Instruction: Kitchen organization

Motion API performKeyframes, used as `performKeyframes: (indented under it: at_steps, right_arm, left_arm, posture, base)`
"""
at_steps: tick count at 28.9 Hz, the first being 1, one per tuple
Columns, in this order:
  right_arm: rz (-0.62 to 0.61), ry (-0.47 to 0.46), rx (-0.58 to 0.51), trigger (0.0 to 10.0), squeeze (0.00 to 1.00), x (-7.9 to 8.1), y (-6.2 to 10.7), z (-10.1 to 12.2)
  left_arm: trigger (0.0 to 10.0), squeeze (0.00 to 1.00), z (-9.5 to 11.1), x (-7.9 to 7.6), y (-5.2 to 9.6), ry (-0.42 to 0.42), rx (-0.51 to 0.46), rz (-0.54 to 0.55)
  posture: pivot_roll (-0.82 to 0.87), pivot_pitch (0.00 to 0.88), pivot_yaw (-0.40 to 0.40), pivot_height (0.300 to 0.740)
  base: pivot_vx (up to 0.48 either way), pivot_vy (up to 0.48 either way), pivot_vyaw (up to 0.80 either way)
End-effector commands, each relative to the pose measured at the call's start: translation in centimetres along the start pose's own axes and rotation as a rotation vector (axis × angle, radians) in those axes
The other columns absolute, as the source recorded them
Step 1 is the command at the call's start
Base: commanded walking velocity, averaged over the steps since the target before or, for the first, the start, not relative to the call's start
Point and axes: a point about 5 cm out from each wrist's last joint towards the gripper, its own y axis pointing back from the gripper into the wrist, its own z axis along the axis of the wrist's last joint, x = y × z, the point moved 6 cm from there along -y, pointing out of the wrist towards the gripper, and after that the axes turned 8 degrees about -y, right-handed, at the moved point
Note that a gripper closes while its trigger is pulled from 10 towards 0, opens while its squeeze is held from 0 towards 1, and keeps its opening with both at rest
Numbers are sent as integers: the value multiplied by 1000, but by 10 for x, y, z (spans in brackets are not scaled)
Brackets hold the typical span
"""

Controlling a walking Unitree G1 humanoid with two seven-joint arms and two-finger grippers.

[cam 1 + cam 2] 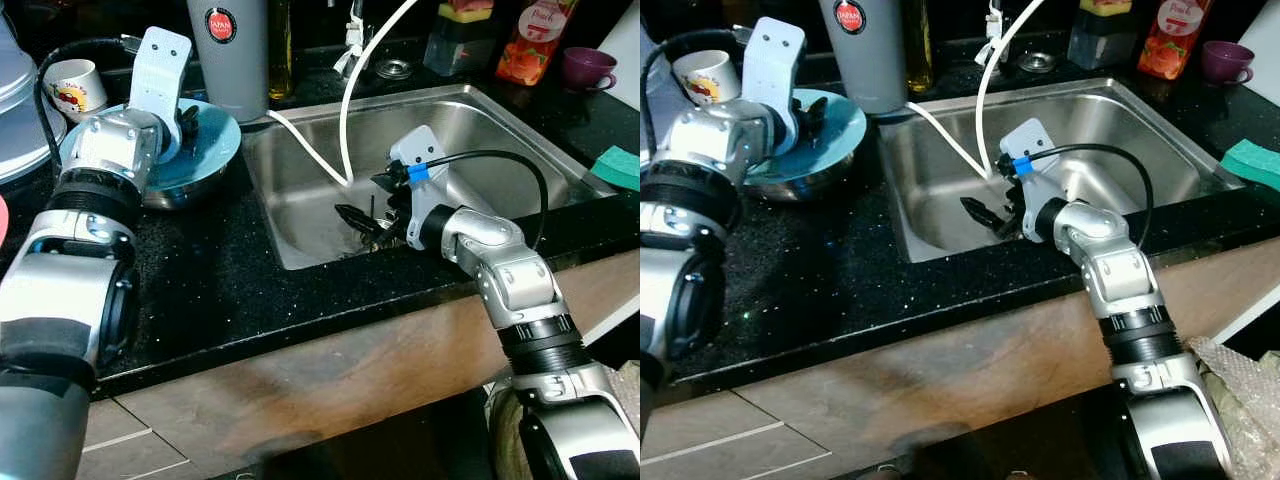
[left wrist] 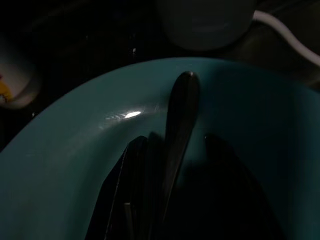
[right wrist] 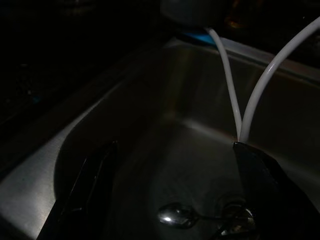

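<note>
Robot working at a kitchen sink (image 1: 520,130) with both grippers.

The left gripper (image 2: 175,150) is closing on a dark spoon (image 2: 181,107) over the teal plate (image 1: 215,135). The right gripper (image 3: 170,200) is hovering wide open, holding nothing, above a shiny spoon (image 3: 176,215) lying on the sink floor.

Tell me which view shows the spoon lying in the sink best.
The right wrist view: the spoon lies on the sink floor between the right claw's open fingers, bowl gleaming. In both eye views the right claw reaches down into the sink and the spoon cannot be made out.
</note>
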Motion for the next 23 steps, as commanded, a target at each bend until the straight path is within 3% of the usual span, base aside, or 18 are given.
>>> performKeyframes:
  at_steps: [1, 15, 16, 17, 23]
  right_arm:
    - [-2, 11, 3, 10000, 0, -3, 1, 1]
    - [4, 23, 2, 10000, 0, -2, 0, 3]
    - [4, 24, 3, 10000, 0, -2, 0, 3]
    - [3, 24, 3, 10000, 0, -2, 0, 3]
    - [-6, 26, 4, 10000, 0, -4, 0, 3]
  left_arm:
    - [10000, 0, -19, 1, -1, 6, 83, -12]
    - [10000, 0, -36, 13, 5, 56, 151, -45]
    - [2784, 0, -36, 12, 5, 55, 148, -46]
    - [0, 0, -35, 12, 5, 54, 143, -46]
    - [0, 0, -27, 12, 4, 66, 105, -31]
  posture:
    - [22, 73, -19, 740]
    - [23, 67, -26, 740]
    - [23, 67, -26, 740]
    - [23, 70, -25, 740]
    - [21, 73, -22, 740]
  base:
    - [0, 0, 0]
    - [0, 0, 0]
    - [0, 0, 0]
    - [0, 0, 0]
    - [0, 0, 0]
